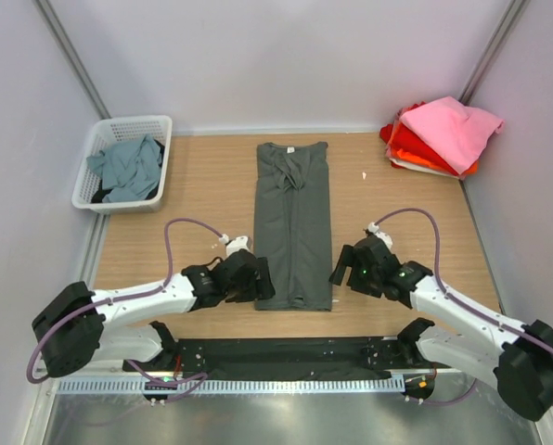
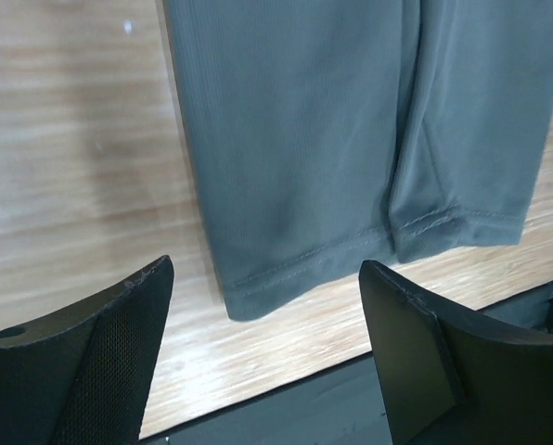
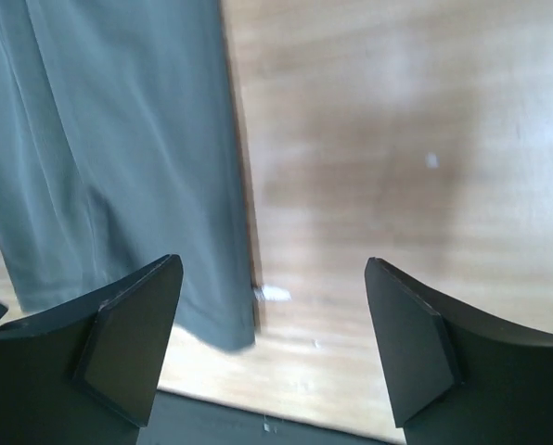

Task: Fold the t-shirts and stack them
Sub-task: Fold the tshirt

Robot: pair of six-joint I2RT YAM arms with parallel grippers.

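Observation:
A dark charcoal-grey t-shirt (image 1: 293, 222) lies flat on the wooden table, folded into a long narrow strip, collar at the far end. Its hem shows in the left wrist view (image 2: 351, 139) and its right edge in the right wrist view (image 3: 119, 158). My left gripper (image 1: 258, 281) is open and empty at the shirt's near left corner. My right gripper (image 1: 341, 267) is open and empty just right of the near right corner. Folded pink (image 1: 455, 128), red and orange shirts are stacked at the far right corner. A teal-grey shirt (image 1: 128, 167) lies in the basket.
The white lattice basket (image 1: 151, 199) stands at the far left, with a dark cloth under the teal-grey shirt. A black strip (image 1: 286, 357) runs along the table's near edge. Grey walls close in the table at the back and both sides.

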